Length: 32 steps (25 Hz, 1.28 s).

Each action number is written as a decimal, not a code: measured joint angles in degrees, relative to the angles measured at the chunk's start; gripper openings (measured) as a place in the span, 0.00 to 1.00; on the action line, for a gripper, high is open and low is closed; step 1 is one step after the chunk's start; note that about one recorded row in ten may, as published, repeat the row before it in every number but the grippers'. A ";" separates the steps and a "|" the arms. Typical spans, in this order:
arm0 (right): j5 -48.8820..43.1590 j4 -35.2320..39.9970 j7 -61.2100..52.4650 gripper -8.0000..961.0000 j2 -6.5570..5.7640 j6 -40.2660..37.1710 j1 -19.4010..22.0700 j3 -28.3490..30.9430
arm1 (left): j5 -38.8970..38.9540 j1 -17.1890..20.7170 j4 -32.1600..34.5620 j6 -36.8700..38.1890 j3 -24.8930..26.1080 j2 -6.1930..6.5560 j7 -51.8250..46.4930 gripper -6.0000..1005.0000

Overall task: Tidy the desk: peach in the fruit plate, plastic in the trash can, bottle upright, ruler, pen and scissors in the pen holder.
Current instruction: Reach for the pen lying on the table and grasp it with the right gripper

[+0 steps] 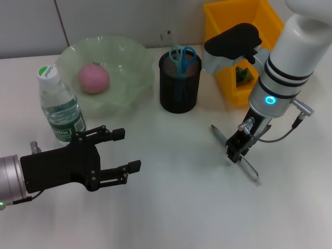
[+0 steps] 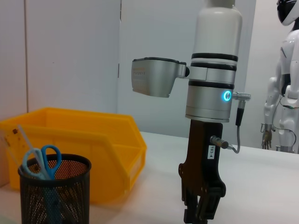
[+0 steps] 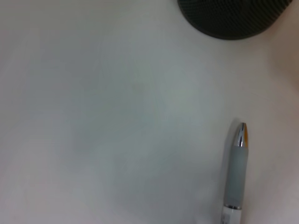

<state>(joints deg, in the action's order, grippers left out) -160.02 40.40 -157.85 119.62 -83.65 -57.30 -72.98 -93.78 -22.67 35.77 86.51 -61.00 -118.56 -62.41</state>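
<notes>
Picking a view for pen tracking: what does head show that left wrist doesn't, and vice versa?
Head only: the pen lying on the desk under the right gripper, the peach in the fruit plate, the upright bottle, and the left gripper, fingers open. Left wrist only: a white humanoid in the background. Both: pen holder with scissors, yellow bin, right arm.

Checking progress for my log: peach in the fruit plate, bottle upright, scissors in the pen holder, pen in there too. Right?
Not quite. The pen lies on the table under the right gripper, as the head view shows. The peach, bottle and scissors are as you say.
</notes>
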 joint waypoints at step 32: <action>1.27 -0.50 -0.08 0.24 0.17 2.51 0.45 -4.39 | 0.00 0.54 0.00 0.27 0.00 0.00 -0.09 0.80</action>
<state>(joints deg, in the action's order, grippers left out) -158.76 39.91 -157.93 119.79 -81.14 -56.86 -77.38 -93.77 -22.13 35.77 86.78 -60.99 -118.56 -62.49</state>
